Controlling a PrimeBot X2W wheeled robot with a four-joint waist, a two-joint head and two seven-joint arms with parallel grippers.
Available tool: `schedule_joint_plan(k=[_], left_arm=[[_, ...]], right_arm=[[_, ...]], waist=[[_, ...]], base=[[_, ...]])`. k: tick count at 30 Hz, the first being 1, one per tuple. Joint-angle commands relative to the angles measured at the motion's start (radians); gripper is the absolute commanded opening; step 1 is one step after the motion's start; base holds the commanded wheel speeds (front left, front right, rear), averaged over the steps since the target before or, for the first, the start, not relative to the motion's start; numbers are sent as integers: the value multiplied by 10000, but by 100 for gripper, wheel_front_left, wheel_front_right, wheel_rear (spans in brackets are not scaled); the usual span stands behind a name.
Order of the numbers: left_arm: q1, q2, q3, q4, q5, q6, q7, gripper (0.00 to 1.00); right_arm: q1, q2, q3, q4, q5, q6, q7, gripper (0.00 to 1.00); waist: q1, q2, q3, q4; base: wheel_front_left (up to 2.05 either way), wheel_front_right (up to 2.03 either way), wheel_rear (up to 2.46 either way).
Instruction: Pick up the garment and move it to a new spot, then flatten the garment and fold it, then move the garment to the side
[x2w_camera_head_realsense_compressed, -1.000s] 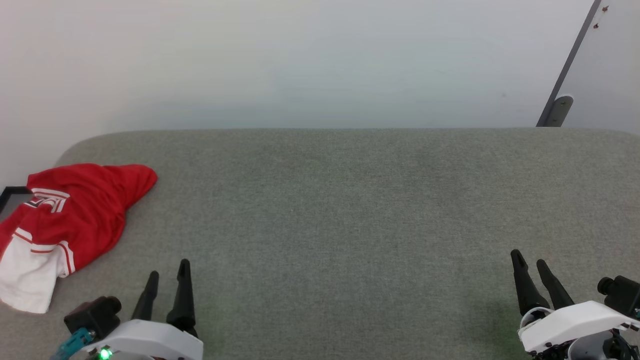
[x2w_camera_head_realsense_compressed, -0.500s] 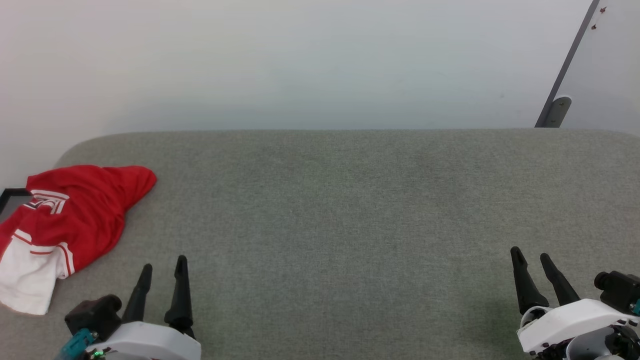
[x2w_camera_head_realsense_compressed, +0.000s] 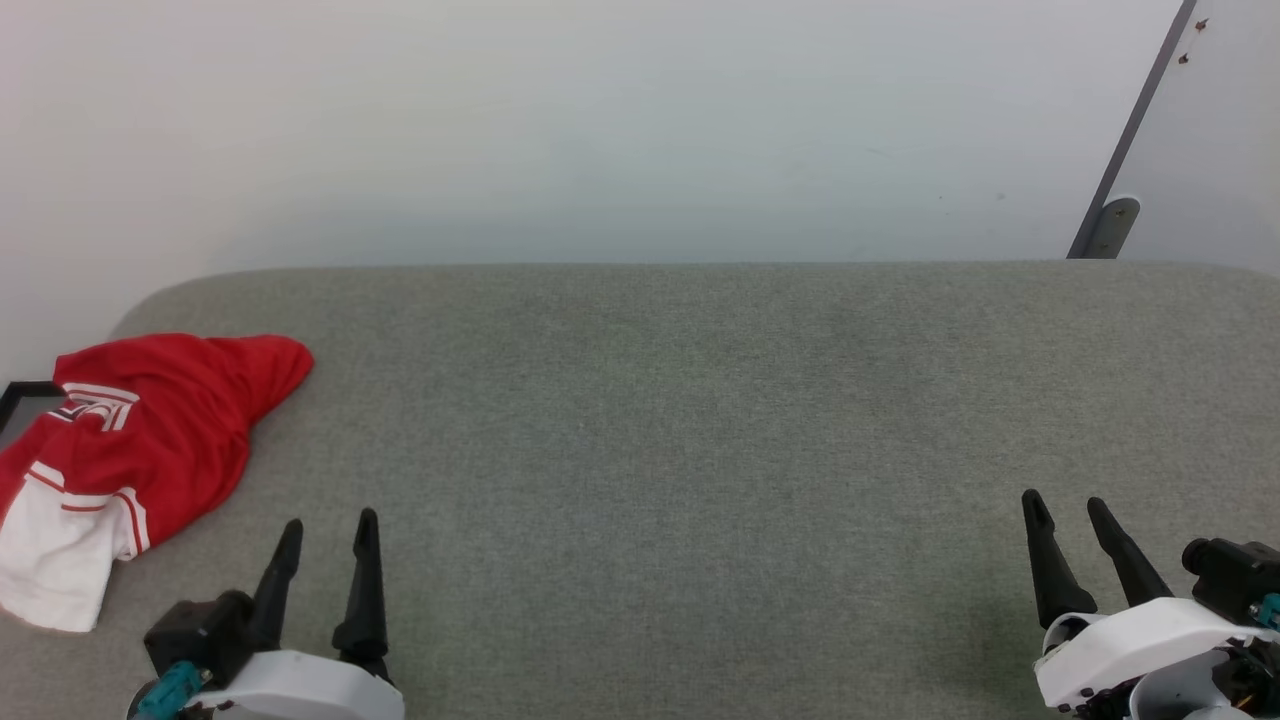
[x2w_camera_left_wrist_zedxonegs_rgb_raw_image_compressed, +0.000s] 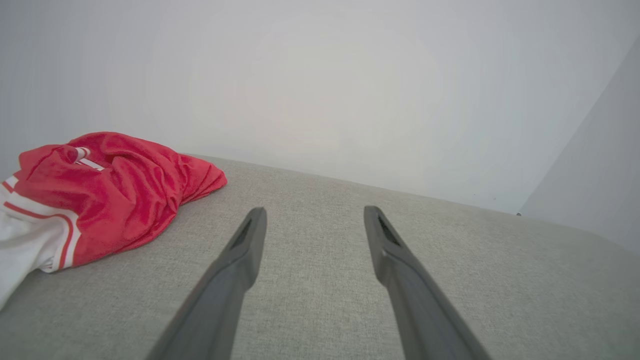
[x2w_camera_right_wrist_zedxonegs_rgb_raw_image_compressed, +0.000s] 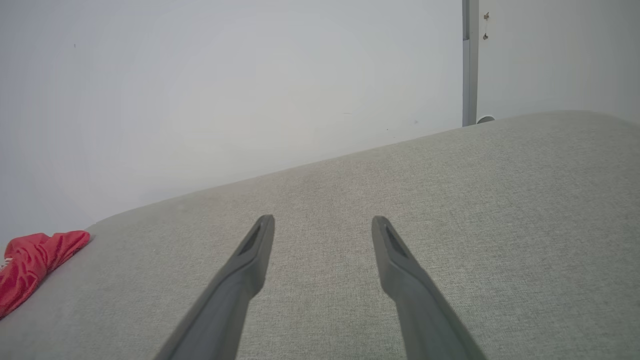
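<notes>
The garment (x2w_camera_head_realsense_compressed: 140, 440) lies crumpled at the counter's (x2w_camera_head_realsense_compressed: 700, 400) far-left corner. Open grey fabric stretches rightward. Left claw (x2w_camera_head_realsense_compressed: 330, 520) and right claw (x2w_camera_head_realsense_compressed: 1062, 500) gape empty near the front edge, with a white wall (x2w_camera_head_realsense_compressed: 600, 120) behind.

Jersey (x2w_camera_head_realsense_compressed: 170, 430): red, white panel at 7 o'clock, red-white striped trim. Counter (x2w_camera_head_realsense_compressed: 700, 450): plain grey weave. Wall (x2w_camera_head_realsense_compressed: 600, 120): white.

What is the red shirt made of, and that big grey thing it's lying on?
The shirt looks like soft, thin, matte cloth, maybe sports polyester: it lies crumpled in loose folds. The grey surface looks like woven upholstery fabric, perhaps over padding: a fine speckled weave shows and its far edge is rounded.
</notes>
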Motion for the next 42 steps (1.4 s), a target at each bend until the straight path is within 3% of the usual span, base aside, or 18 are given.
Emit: schedule_joint_plan(k=[1, 27, 42], left_arm=[[20, 25, 37, -42, 226, -40, -81, 100], [82, -94, 123, 38, 2003, -488, -565, 100], [39, -143, 144, 166, 1891, -598, -561, 100]], right_arm=[[-57, -59, -5, -79, -179, -8, -62, 100], [14, -133, 97, -285, -1847, -10, -367, 100], [45, -83, 2, -335, -1876, -10, -342, 100]], waist=[[0, 0, -2, 1], [0, 0, -36, -11], [0, 0, -69, 7]], base=[[0, 0, 0], [0, 0, 0], [0, 0, 0]])
